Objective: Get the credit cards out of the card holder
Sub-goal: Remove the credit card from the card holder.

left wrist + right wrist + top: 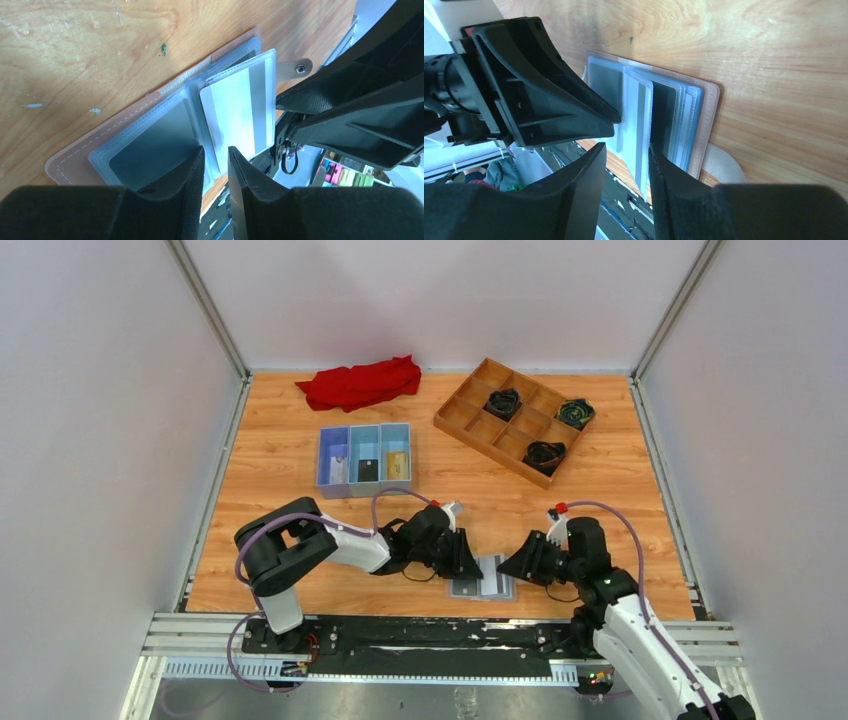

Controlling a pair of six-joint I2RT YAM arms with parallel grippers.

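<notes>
Straddling half-hidden card holder (pixel 150 142), left end effector (pixel 216 167) and right end effector (pixel 626 162) both slightly apart.

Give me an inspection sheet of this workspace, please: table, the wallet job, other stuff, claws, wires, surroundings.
Surface: wooden table, a few small specks and marks.
Job's things: card holder lies open near the front edge, with a pale striped card in a clear sleeve; three loose cards sit in the blue tray, one per compartment.
Clutter: red cloth; wooden grid tray with three dark bundles.
Grippers: left gripper and right gripper both part open, each straddling a sleeve edge.
Cables: purple cables loop along both arms.
Surroundings: pale walls on three sides; metal rail at the front.
</notes>
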